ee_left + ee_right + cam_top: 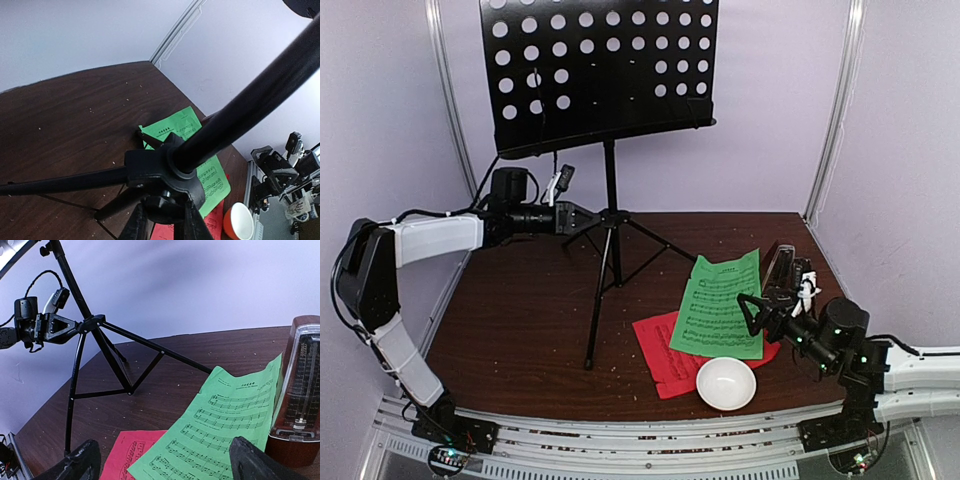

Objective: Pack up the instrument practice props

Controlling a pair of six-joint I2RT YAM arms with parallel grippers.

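Stand (611,180) step: left claw (586,218) pinches hub (167,172); right claw (752,312) gapes empty over near-right sheets (722,300). Next, likely: fold it.

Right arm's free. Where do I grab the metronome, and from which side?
Probably low on the metronome, just above its base, coming level from the near side with the open right gripper. It stands upright and tapers upward, so a high or top-down pinch would likely slide off. The green sheet crowds its left.
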